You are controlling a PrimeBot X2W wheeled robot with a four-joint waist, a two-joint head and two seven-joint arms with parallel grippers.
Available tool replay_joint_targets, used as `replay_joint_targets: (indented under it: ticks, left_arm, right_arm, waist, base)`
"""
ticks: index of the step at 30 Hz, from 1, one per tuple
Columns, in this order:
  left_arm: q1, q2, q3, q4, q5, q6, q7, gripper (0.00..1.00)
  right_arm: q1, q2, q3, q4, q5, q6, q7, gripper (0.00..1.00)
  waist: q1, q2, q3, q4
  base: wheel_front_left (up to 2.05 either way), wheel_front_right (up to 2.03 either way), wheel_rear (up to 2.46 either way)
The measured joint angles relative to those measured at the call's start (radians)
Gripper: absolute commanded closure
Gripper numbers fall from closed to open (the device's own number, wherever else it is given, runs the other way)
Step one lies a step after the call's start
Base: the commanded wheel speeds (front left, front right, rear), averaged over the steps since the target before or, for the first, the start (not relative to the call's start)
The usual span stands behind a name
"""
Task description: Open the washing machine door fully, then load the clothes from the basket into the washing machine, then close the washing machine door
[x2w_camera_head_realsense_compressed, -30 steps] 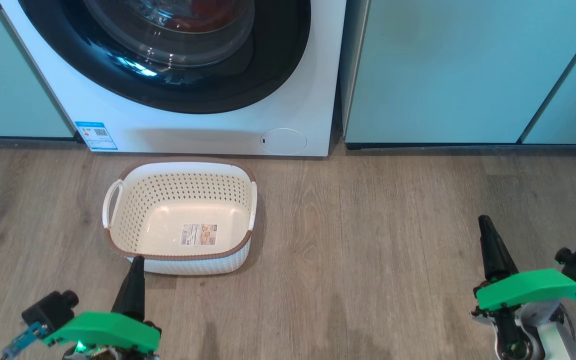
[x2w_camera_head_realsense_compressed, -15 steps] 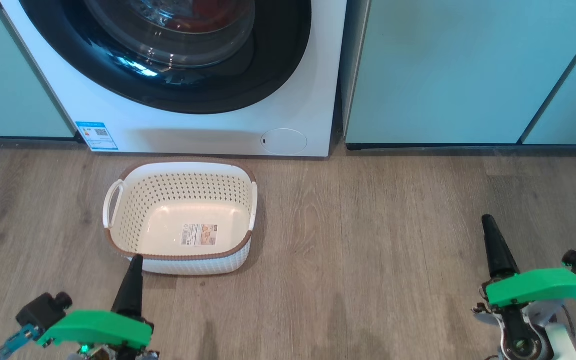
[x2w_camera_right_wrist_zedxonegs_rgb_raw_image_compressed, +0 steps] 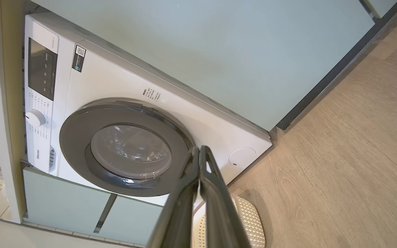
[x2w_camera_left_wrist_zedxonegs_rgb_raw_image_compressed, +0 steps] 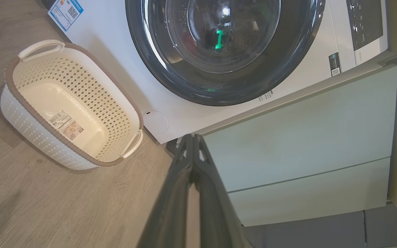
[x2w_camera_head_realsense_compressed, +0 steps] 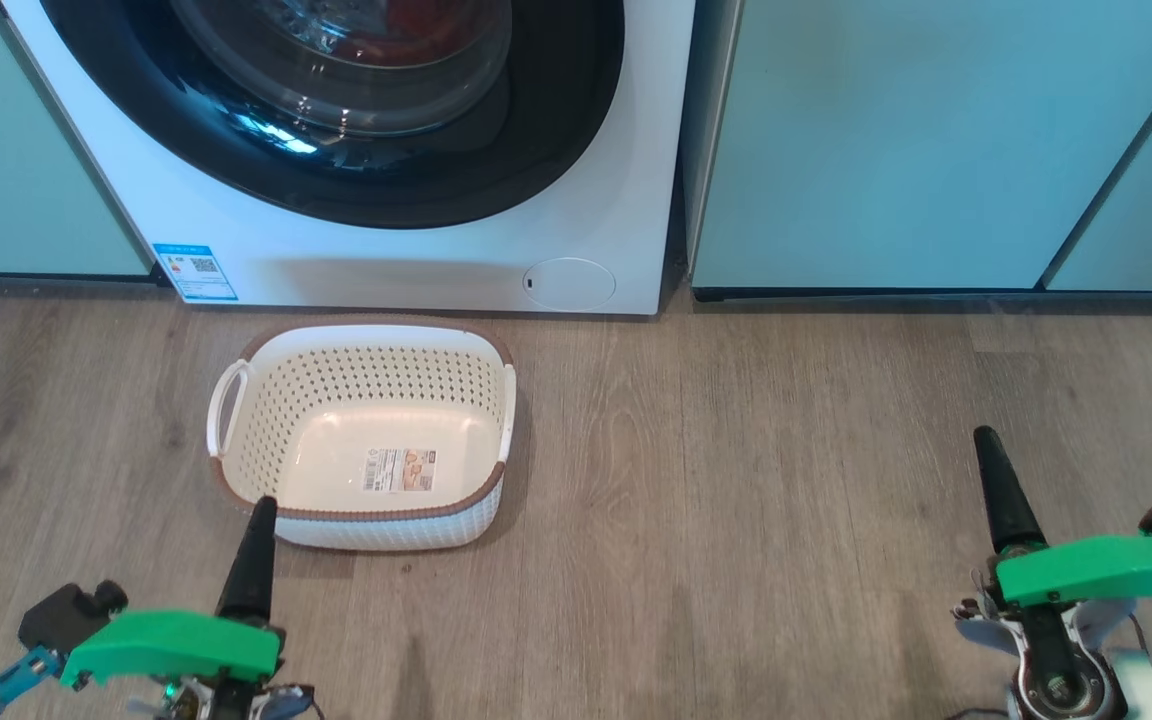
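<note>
The white washing machine [x2w_camera_head_realsense_compressed: 416, 255] stands at the top of the head view, and its black-rimmed door [x2w_camera_head_realsense_compressed: 336, 110] lies flat against its front. Behind the glass I see red clothes [x2w_camera_head_realsense_compressed: 416, 15]. On the floor in front sits the cream basket [x2w_camera_head_realsense_compressed: 361, 435], holding nothing but its label. My left gripper [x2w_camera_head_realsense_compressed: 263, 505] is shut at the lower left, its tip over the basket's near rim. My right gripper [x2w_camera_head_realsense_compressed: 984, 435] is shut at the lower right, well away from the basket. The door [x2w_camera_left_wrist_zedxonegs_rgb_raw_image_compressed: 219, 48] and basket [x2w_camera_left_wrist_zedxonegs_rgb_raw_image_compressed: 71, 103] also appear from the left wrist, and the door [x2w_camera_right_wrist_zedxonegs_rgb_raw_image_compressed: 126, 148] from the right wrist.
Pale green cabinets [x2w_camera_head_realsense_compressed: 936, 140] flank the washer on both sides. A wood-look floor [x2w_camera_head_realsense_compressed: 736, 480] stretches between my two arms. A round flap [x2w_camera_head_realsense_compressed: 568, 282] and a blue sticker [x2w_camera_head_realsense_compressed: 194, 272] mark the washer's lower front.
Both arms have drawn slightly outward in the head view, the left toward the left and the right toward the right. Washer and basket hold still.
</note>
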Motion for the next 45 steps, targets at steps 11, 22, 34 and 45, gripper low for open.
replay_joint_targets:
  ticks: [11, 22, 34, 45]
  left_arm:
    - [-0.016, 0.0, 0.007, 0.004, -0.117, -0.002, 0.034, 1.0]
    - [-0.038, 0.0, 0.022, 0.014, -0.245, -0.01, 0.067, 1.0]
    - [-0.049, 0.001, 0.035, 0.022, -0.374, -0.015, 0.098, 1.0]
    - [-0.06, 0.001, 0.042, 0.026, -0.492, -0.02, 0.13, 1.0]
  right_arm:
    - [0.0, 0.001, -0.009, -0.007, 0.113, 0.0, 0.032, 1.0]
    - [0.0, 0.001, -0.021, -0.018, 0.237, 0.0, 0.068, 1.0]
    - [0.0, 0.001, -0.036, -0.029, 0.362, 0.0, 0.101, 1.0]
    - [0.0, 0.002, -0.044, -0.037, 0.477, 0.0, 0.133, 1.0]
  waist:
    - [0.0, 0.0, -0.001, 0.001]
    - [0.0, 0.0, -0.002, 0.003]
    - [0.0, 0.0, -0.003, 0.004]
    - [0.0, 0.0, -0.004, 0.005]
  base:
    - [0.0, 0.0, 0.0]
    - [0.0, 0.0, 0.0]
    - [0.0, 0.0, 0.0]
    - [0.0, 0.0, 0.0]
